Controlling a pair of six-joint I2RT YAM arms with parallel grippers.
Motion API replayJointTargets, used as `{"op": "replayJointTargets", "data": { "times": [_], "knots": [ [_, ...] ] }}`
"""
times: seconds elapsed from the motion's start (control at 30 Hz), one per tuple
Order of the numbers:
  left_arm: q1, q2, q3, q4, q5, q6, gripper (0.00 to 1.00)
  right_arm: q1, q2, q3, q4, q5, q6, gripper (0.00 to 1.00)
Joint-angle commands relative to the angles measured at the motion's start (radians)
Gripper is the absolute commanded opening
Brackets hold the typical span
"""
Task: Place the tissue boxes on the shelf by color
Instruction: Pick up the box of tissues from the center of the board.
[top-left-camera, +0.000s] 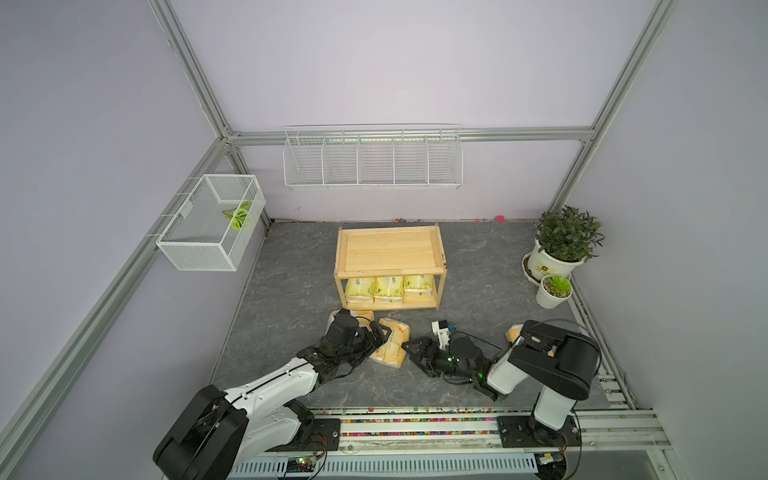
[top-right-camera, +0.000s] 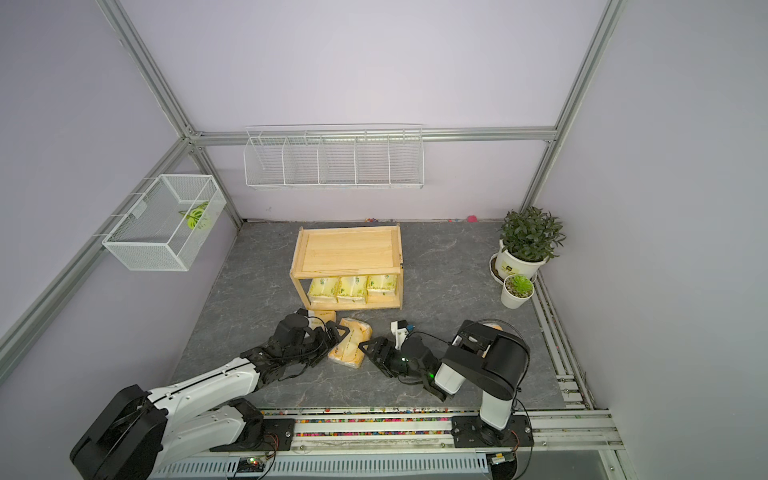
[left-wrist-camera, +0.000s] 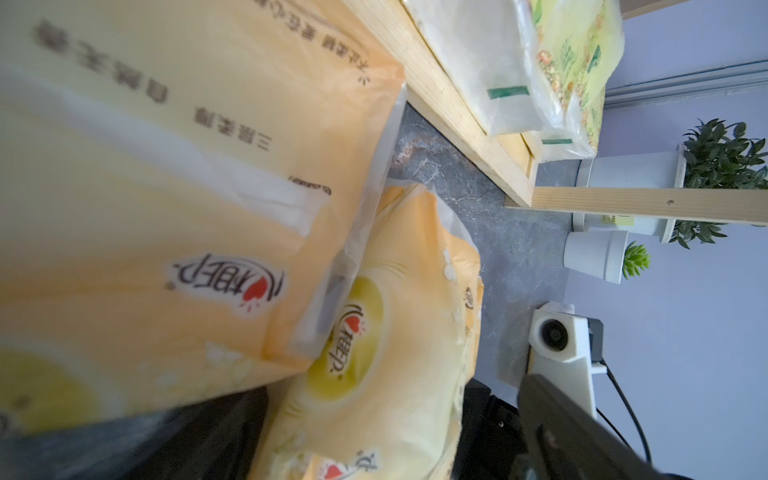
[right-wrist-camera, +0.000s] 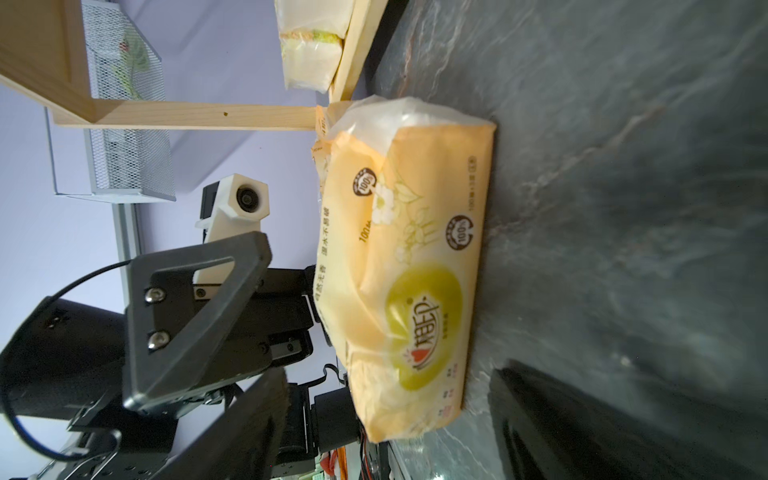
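Tissue boxes (top-left-camera: 390, 347): green sat on lower tier of shelf (top-left-camera: 390, 249), orange lay near front edge of tabletop (top-left-camera: 291, 291). Soft, slick wrap; probably pinch mid-body. Right fingers (right-wrist-camera: 561, 415) were wide; left fingers (right-wrist-camera: 166, 320) unclear.

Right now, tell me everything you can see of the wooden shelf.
The shelf is a small two-tier open rack of light natural wood, with rimmed boards on thin legs. It stands upright on the grey table, toward the back middle. Its top board is bare. The lower board carries three yellow-green tissue packs side by side. Orange packs lie on the table in front of it.
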Motion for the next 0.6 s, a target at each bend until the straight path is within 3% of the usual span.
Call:
{"op": "replayJointTargets", "data": {
  "times": [0.0, 0.3, 0.4, 0.57],
  "knots": [
    [-0.008, 0.001, 0.012, -0.010, 0.013, 0.008, 1.00, 0.007, -0.030, -0.012, -0.308, 0.059, -0.050, 0.82],
    [-0.015, 0.009, 0.021, -0.020, 0.014, 0.014, 1.00, -0.002, -0.070, 0.108, -0.594, 0.101, -0.138, 0.86],
    [-0.019, 0.014, 0.022, -0.016, 0.013, 0.013, 1.00, -0.014, -0.002, 0.142, -0.539, 0.054, -0.146, 0.86],
    [-0.026, 0.018, 0.023, -0.016, 0.009, 0.011, 1.00, -0.029, 0.151, 0.124, -0.291, -0.002, -0.082, 0.86]
  ]
}}
